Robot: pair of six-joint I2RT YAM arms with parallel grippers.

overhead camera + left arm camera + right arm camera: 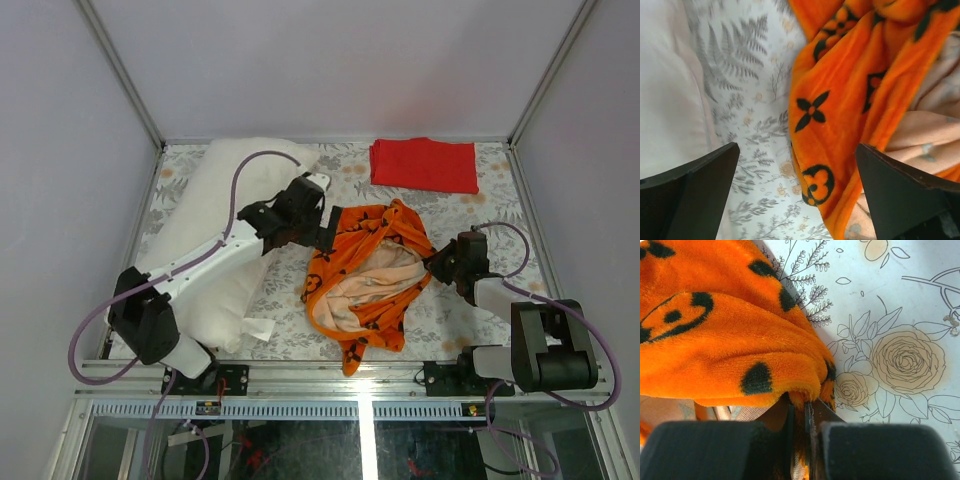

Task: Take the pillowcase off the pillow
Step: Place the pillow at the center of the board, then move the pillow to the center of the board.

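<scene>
Pillowcase [368, 280] lies crumpled on the table [450, 310] at centre, with its pale inner side turned up. The pillow [190, 225] lies bare at 9 o'clock of it. A strip of table shows between the two in both the top view and the left wrist view, so they are apart. A red cloth [424, 165] lies folded at 1 o'clock of the pillowcase, well apart, and plays no part.

Gripper states:
- The left gripper [328, 238] stands at the 10 o'clock edge of the pillowcase. It is released: its fingers [695, 195] are spread wide with nothing between them. The orange edge and the table are visible below the gap.
- The right gripper [432, 265] sits at the 3 o'clock edge. It is clenched on a fold of the pillowcase hem, and the fabric is pinched between the closed jaws in the right wrist view [799, 415].

Step in hand: separation appears complete, and the task is judged to be at its release stage. Only the right gripper's hold remains.

Next move calls for:
1. The right jaws part so that the hem drops free onto the table.
2. The right arm withdraws toward 3 o'clock without dragging the plush fabric, which may cling to the pads.
3. The left arm lifts clear without brushing the pillow at 9 o'clock.
</scene>
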